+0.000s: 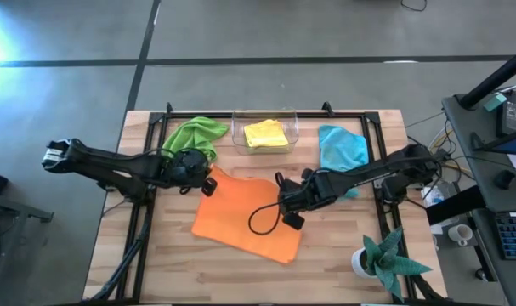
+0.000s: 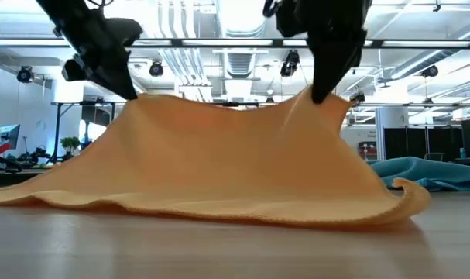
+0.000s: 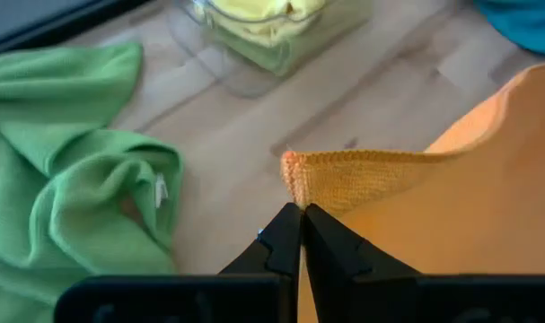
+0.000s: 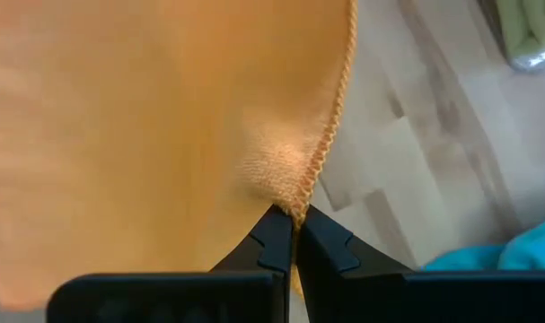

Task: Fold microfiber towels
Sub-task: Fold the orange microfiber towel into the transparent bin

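Above the wooden bench [image 1: 172, 272], the left claw [image 3: 295, 215] and right claw [image 4: 293, 217] each pinch an edge of the orange microfiber towel [image 1: 240, 212], lifting it tent-like while its lower edge rests down.

Bright overhead light (window glare top-left), blurry wrist views.

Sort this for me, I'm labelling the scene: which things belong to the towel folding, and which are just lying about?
Part of the job:
orange towel, pinched by left end effector and right end effector
green towel
yellow towel in the clear container
blue towel

Lying about:
potted plant
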